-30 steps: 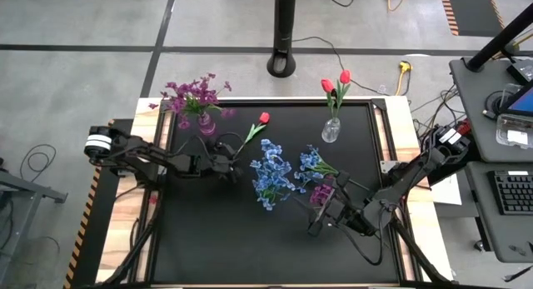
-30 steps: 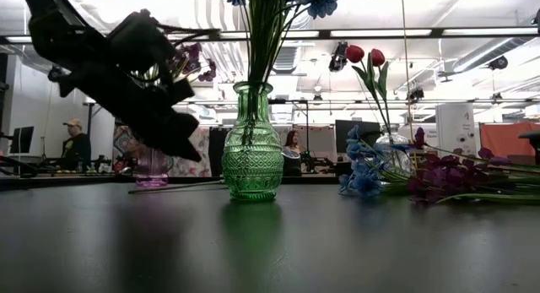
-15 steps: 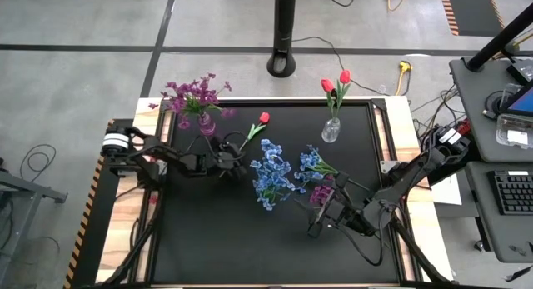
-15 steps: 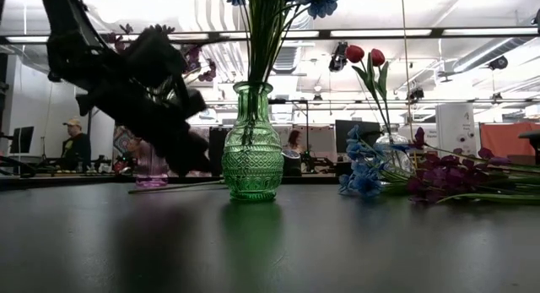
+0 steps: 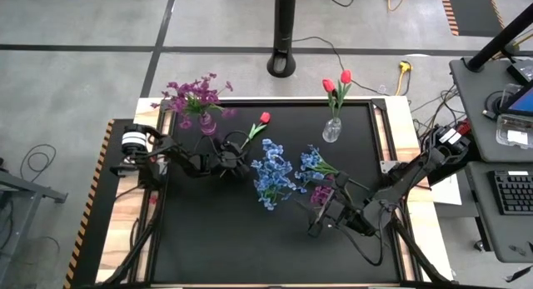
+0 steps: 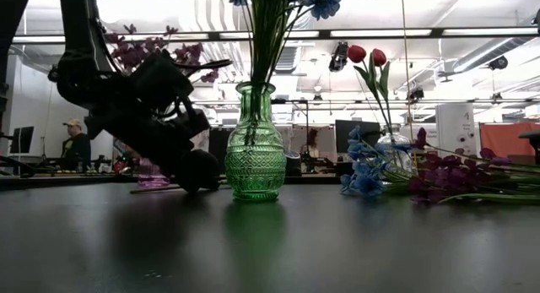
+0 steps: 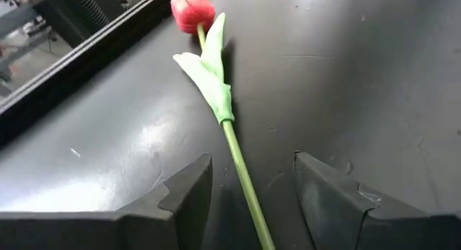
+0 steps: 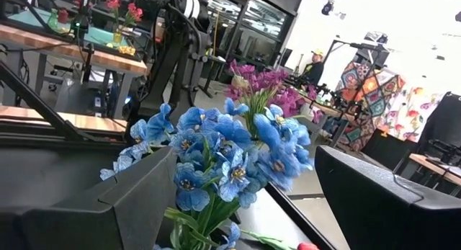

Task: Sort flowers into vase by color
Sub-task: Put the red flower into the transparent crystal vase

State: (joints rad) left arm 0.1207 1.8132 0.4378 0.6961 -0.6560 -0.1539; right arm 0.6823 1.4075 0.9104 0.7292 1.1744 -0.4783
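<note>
A single red tulip [image 7: 193, 9] lies flat on the black table [image 5: 216, 239], bud toward the far edge. My left gripper [image 7: 252, 171] is low over it and open, one finger on each side of the green stem [image 7: 241, 171] without touching it; it also shows as my left gripper [image 5: 236, 156]. My right gripper [image 8: 246, 155] stands open at the table's right, facing a blue flower cluster [image 8: 216, 156]. A blue flower [image 5: 312, 161] and a purple flower [image 5: 319, 193] lie beside my right gripper [image 5: 319, 216].
A green vase [image 6: 253, 154] with blue flowers [image 5: 271, 174] stands mid-table. A purple vase [image 5: 206, 122] with purple flowers sits far left. A clear vase [image 5: 331, 131] with two red tulips [image 5: 337, 81] sits far right. People are in the room beyond.
My left gripper has come down to the table and shifted toward the right, onto the lying tulip's stem, with its arm drawn in behind it. The tulip has stayed where it lay.
</note>
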